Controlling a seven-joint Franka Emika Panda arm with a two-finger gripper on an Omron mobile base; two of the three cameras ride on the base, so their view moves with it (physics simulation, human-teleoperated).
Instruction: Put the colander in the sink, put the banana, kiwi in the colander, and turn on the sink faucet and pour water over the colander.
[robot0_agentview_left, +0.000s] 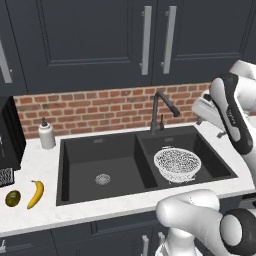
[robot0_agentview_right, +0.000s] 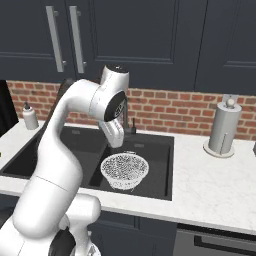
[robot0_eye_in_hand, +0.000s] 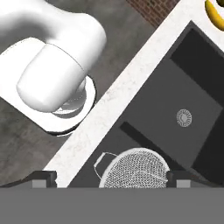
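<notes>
The white speckled colander (robot0_agentview_left: 177, 162) sits in the smaller right basin of the black sink (robot0_agentview_left: 100, 155); it is also seen from the other side (robot0_agentview_right: 125, 170) and from above (robot0_eye_in_hand: 135, 168). My gripper (robot0_agentview_right: 115, 143) hangs open above the colander, apart from it and holding nothing; its dark fingertips (robot0_eye_in_hand: 43, 177) stand wide apart on either side of the bowl. The yellow banana (robot0_agentview_left: 36, 194) and the dark kiwi (robot0_agentview_left: 13, 198) lie side by side on the counter left of the sink. A tip of the banana (robot0_eye_in_hand: 214, 13) shows far off. The black faucet (robot0_agentview_left: 162, 107) stands behind the sink.
A white soap dispenser (robot0_agentview_left: 46, 135) stands at the back left of the sink. A black appliance (robot0_agentview_left: 7, 135) sits at the far left. A paper towel holder (robot0_agentview_right: 223, 130) stands on the counter to the right. Dark cabinets hang above the brick wall.
</notes>
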